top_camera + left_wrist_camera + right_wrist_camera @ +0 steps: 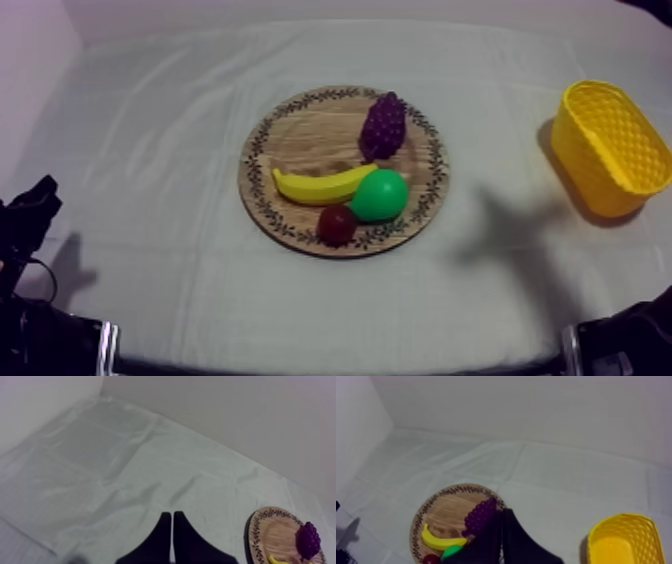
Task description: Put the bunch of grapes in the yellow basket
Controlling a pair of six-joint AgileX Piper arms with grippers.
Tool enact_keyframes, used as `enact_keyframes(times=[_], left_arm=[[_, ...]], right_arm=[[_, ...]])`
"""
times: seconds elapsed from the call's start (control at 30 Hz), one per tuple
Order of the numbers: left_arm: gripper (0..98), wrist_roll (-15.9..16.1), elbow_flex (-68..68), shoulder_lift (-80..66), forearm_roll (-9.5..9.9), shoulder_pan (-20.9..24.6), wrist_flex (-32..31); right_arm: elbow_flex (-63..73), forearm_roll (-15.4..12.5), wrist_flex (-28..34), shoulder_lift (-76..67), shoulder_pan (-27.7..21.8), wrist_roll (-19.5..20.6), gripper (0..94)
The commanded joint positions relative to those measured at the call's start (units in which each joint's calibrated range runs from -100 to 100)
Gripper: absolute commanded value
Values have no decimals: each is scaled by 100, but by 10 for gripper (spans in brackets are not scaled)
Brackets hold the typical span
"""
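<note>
On the grey-white cloth we saw the wooden board, with the yellow basket well apart at its right. The bunch of grapes lay on the board. Our left gripper and right gripper were pressed together, empty.

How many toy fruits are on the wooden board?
4: bunch of grapes toward the far rim, banana across the middle, green pear beside its tip, small red fruit at the near rim.

Noted banana lying flat, one end against green pear. Noted small red fruit just beside both. Found grey-white cloth creased.
</note>
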State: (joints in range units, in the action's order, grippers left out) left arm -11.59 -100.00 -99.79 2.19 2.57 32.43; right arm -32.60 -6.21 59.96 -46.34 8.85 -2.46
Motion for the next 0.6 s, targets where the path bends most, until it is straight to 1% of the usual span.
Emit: enact_keyframes(times=[0.0, 0.17, 0.33, 0.43, 0.57], left_arm=[[1, -1, 0, 5, 3, 0, -1], [1, 0, 0, 5, 3, 0, -1], [1, -1, 0, 5, 3, 0, -1], [1, -1, 0, 5, 3, 0, -1], [1, -1, 0, 5, 3, 0, -1]], right_arm=[[597, -86, 51, 549, 3, -17, 5], [1029, -292, 73, 1166, 25, -64, 4], [1379, -421, 143, 1858, 45, -85, 4], [1607, -411, 268, 2336, 86, -49, 4], [1800, -314, 404, 2947, 185, 67, 4]])
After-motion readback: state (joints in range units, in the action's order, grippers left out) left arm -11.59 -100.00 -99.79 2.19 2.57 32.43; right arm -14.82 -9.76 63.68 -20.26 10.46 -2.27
